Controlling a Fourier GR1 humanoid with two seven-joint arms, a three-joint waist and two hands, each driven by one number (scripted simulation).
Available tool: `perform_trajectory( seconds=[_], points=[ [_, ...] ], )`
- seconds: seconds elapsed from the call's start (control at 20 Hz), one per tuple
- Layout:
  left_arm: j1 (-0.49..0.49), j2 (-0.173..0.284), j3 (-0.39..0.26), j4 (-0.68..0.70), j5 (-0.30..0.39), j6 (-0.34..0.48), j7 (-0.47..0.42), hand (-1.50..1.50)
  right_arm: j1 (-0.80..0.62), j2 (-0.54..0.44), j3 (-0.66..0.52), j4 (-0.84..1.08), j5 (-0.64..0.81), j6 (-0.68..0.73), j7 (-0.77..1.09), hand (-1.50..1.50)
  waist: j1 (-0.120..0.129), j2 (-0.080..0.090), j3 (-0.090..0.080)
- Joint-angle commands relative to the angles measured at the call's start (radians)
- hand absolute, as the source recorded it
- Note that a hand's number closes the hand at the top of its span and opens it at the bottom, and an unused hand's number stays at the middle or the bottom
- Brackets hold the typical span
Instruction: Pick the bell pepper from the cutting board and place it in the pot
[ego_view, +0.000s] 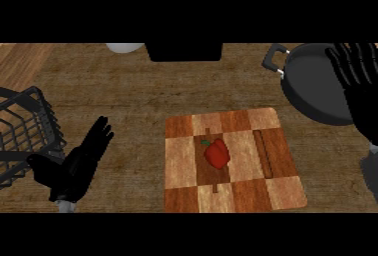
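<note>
Here, one red bell pepper (217, 154) lies at the middle of one cutting board (284, 190), long axis up the view, green stem up-left, away from one dark pot (310, 85) up-right. Two hands, left (77, 165) and right (358, 75), show straight, empty fingers.

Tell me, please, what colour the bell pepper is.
Red with a green stem, seen in the head view: bell pepper.

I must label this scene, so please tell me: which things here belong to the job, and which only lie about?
Belong to the job:
- bell pepper
- cutting board under it
- pot, upper right
- right hand, over the pot

Lying about:
- wire basket, left edge
- white object, top edge
- left hand, open, resting
</note>
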Motion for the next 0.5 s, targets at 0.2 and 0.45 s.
perform_trajectory(
  seconds=[0.2,0.45],
  points=[
    [-0.074,0.079,-0.054,0.045,-0.098,-0.056,0.033,0.00,0.022,0.044,0.407,0.042,0.245,0.080,0.160,1.50,0.015,0.030,-0.048],
    [-0.074,0.059,-0.081,0.080,-0.102,-0.062,0.060,0.00,0.071,0.158,0.371,-0.021,0.594,-0.357,-0.059,-1.50,-0.042,0.016,-0.042]
  ],
)
